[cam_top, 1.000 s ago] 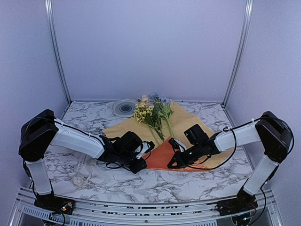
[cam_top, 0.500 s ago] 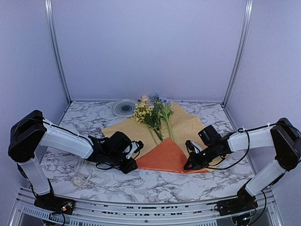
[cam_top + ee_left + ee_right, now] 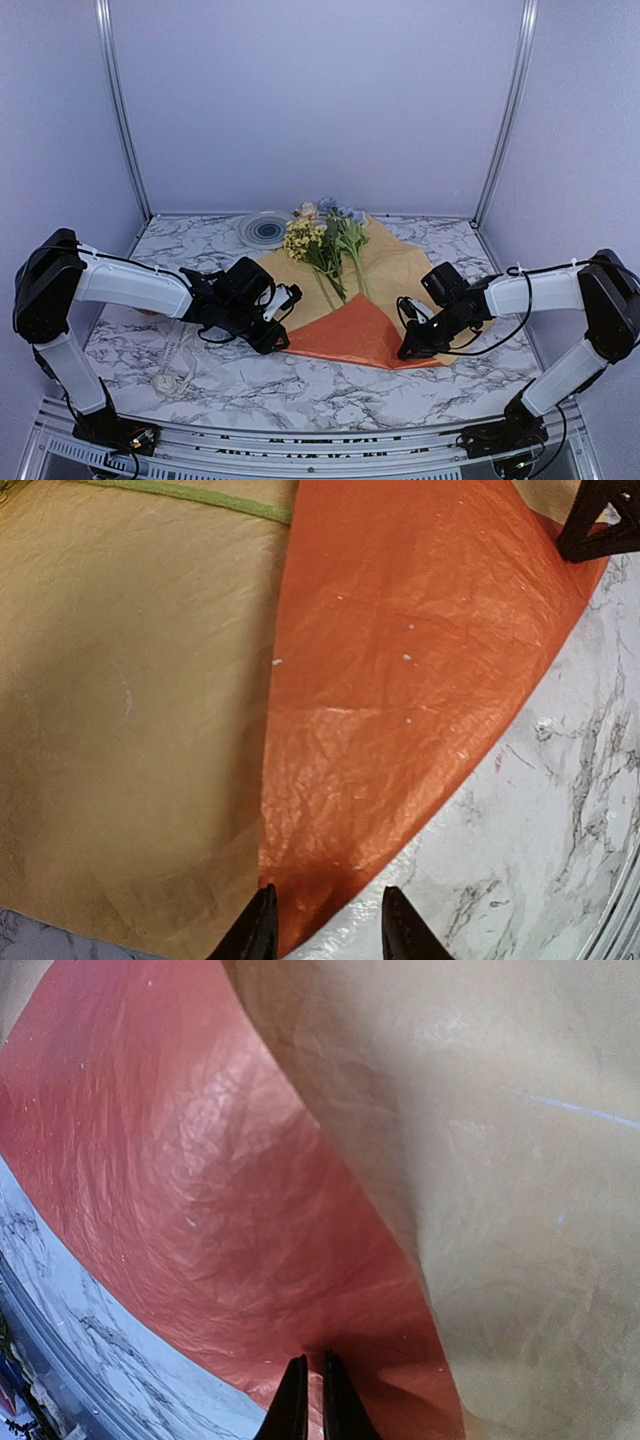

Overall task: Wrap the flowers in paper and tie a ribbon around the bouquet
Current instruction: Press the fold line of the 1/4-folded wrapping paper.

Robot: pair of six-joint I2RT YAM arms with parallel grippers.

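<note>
The flowers lie on the paper, which is spread with its pale yellow-orange side up. The paper's near corner is folded over into an orange triangle that covers the stem ends. My left gripper is at the triangle's left tip, open, and the orange corner lies flat between its fingers. My right gripper is shut on the paper's right fold. One green stem shows in the left wrist view. The ribbon lies looped at the near left.
A round spool lies flat at the back, left of the blossoms. Lilac walls with metal posts close in the marble table. The left arm stretches over the ribbon's area.
My left gripper has drawn back to the left and its jaws have parted off the paper's corner. My right gripper has shifted right with the fold, and the orange flap now lies flatter and wider.
</note>
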